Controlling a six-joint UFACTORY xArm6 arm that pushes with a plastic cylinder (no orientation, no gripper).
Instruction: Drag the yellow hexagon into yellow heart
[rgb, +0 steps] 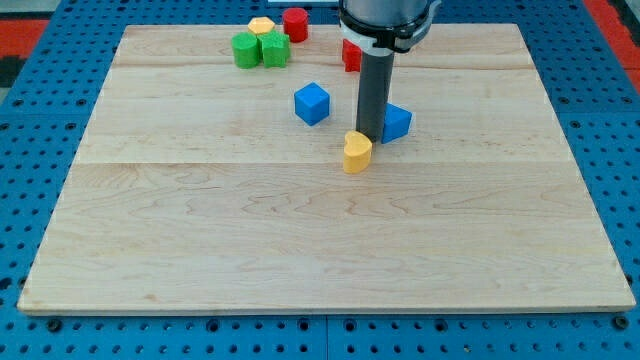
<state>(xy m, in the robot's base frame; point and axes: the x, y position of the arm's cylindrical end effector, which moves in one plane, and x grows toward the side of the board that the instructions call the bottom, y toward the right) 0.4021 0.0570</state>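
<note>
The yellow hexagon (262, 25) sits at the view's top, left of centre, between a red cylinder (295, 23) and two green blocks (247, 49) (274, 49). The yellow heart (357, 152) lies near the board's middle. My tip (370, 136) is at the lower end of the dark rod, just above and to the right of the yellow heart, about touching it, and far from the yellow hexagon.
A blue cube (312, 103) lies left of the rod. Another blue block (396, 122) is right behind the rod. A red block (351, 55) is partly hidden by the arm. The wooden board (320, 250) rests on a blue pegboard.
</note>
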